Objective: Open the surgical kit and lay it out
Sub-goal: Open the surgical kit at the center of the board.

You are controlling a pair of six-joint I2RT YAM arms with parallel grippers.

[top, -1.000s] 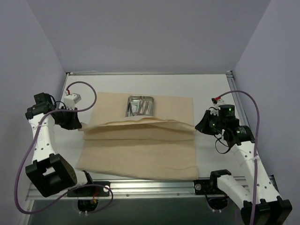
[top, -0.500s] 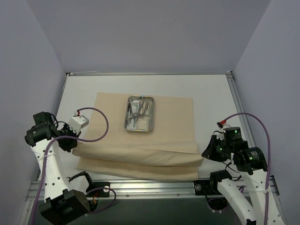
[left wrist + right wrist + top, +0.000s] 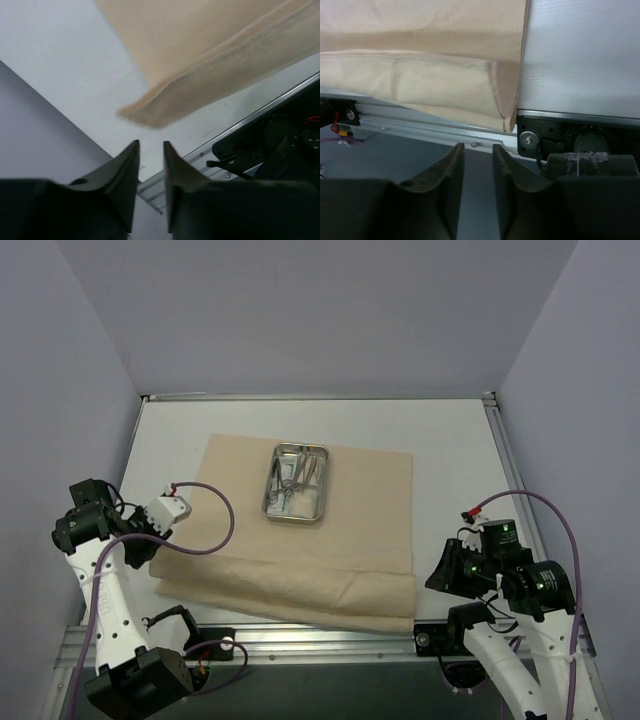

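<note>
As my left end effector (image 3: pixel 150 145) and right end effector (image 3: pixel 477 147) release the cloth wrap (image 3: pixel 300 560), it settles open.
The steel tray (image 3: pixel 297 483) now lies bare.

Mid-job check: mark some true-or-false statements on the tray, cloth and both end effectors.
The steel tray lies uncovered on the cloth wrap. True.
The left end effector is clamped on the cloth wrap. False: its jaws are apart, empty, the corner free ahead.
The steel tray holds metal instruments. True.
The cloth wrap's near edge is one flat layer. False: it is folded over itself.
The right end effector holds the steel tray. False: it is empty, near the cloth wrap's right edge.
</note>
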